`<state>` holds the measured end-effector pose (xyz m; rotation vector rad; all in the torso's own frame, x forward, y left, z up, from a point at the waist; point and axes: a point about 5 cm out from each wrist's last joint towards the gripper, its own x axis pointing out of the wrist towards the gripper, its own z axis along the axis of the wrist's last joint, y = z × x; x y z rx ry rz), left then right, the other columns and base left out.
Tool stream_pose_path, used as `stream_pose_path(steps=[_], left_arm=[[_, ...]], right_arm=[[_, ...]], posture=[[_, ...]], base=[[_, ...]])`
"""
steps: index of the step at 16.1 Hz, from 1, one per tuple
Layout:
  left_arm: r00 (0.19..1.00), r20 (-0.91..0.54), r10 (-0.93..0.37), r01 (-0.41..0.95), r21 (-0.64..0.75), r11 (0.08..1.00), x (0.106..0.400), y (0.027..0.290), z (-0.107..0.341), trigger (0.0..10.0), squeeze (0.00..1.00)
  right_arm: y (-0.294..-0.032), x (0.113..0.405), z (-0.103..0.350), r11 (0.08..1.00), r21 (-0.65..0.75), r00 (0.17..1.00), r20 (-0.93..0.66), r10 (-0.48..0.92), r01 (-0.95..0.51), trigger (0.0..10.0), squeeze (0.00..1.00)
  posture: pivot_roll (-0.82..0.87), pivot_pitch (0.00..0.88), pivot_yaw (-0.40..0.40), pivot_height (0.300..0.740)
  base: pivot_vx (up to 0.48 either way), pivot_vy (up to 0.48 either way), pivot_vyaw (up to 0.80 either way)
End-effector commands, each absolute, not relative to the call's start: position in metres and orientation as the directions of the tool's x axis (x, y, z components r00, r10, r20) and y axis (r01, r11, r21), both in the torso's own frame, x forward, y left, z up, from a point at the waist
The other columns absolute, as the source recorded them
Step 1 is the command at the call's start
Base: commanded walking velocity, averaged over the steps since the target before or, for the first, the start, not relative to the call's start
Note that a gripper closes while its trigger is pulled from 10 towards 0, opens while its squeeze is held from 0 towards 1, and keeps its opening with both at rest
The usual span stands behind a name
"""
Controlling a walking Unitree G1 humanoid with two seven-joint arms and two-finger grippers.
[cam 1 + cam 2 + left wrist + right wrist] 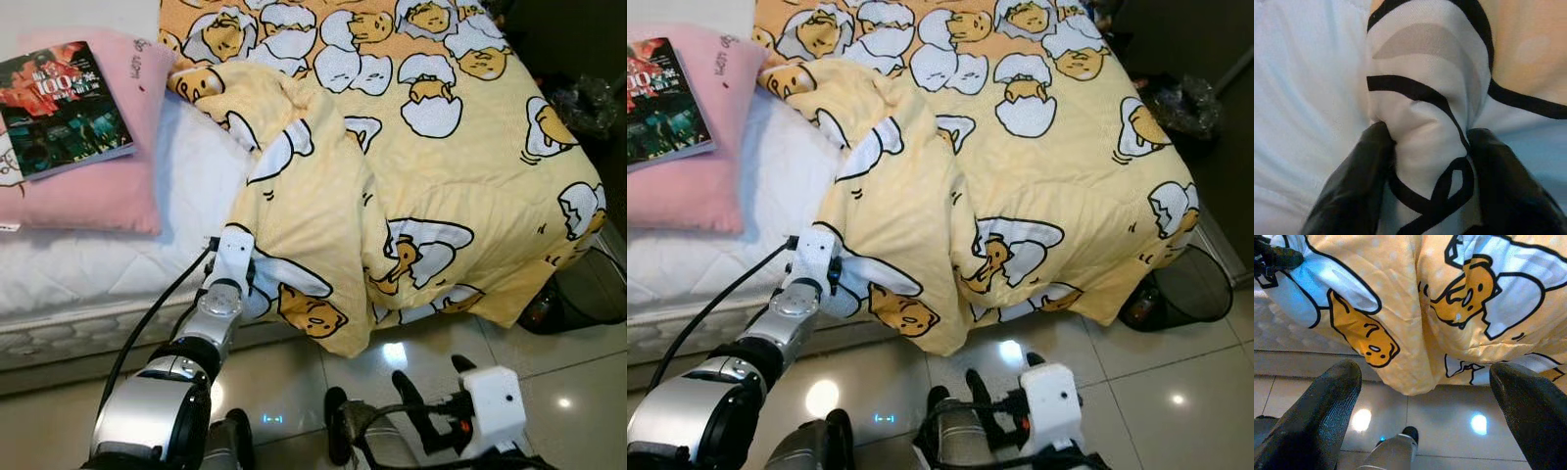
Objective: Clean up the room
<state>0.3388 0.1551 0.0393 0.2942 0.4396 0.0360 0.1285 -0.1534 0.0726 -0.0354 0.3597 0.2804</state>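
A yellow quilt [411, 137] printed with egg-and-duck figures covers the bed and hangs over its near side toward the floor. My left gripper [1425, 142] is shut on a fold of the quilt's lower edge [257, 284], the cloth pinched between both black fingers [1352, 186]. The left arm reaches up from the lower left to that edge. My right gripper [1425, 382] is open, low over the tiled floor, pointing at the hanging quilt corner [1400, 377] and apart from it.
A pink pillow [108, 186] with a magazine [64, 108] on it lies on the white mattress [186, 186] at left. A dark round basket [1190, 284] stands on the glossy floor at the bed's right corner. Dark clutter [588, 103] lies beyond the bed's right side.
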Motion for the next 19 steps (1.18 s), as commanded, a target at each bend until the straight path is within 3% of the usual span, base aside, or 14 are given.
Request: stream_pose_path(steps=[1,4,11,15,19], left_arm=[[0.855,-0.508,0.104,0.064,0.303,0.951,0.322,0.160,0.017,0.0,0.00],[0.848,-0.518,0.111,0.071,0.320,0.945,0.319,0.170,0.015,0.0,0.00],[0.815,-0.579,0.007,0.244,0.355,0.903,0.297,0.174,-0.006,0.0,0.00],[0.748,-0.664,-0.009,0.378,0.415,0.827,0.265,0.188,-0.032,0.0,0.00],[0.644,-0.765,-0.009,0.424,0.347,0.837,0.224,0.194,-0.060,0.0,0.00]], right_arm=[[-0.156,0.125,0.067,0.962,0.012,0.885,-0.388,0.257,-0.273,10.0,0.00],[-0.155,0.131,0.066,0.960,0.011,0.886,-0.380,0.264,-0.281,10.0,0.00],[-0.152,0.142,0.062,0.958,0.017,0.892,-0.360,0.273,-0.287,10.0,0.00],[-0.150,0.149,0.063,0.946,0.030,0.885,-0.344,0.314,-0.323,10.0,0.00],[-0.147,0.149,0.059,0.942,0.031,0.879,-0.349,0.325,-0.335,10.0,0.00]], posture=[[-0.31,0.231,-0.084,0.740],[-0.30,0.210,-0.078,0.740],[-0.26,0.195,-0.063,0.740],[-0.24,0.179,-0.047,0.740],[-0.23,0.167,-0.038,0.740]], base=[[0.000,0.000,0.00],[0.000,0.000,0.00],[0.000,0.000,0.00],[0.000,0.000,0.00],[0.000,0.000,0.00]])
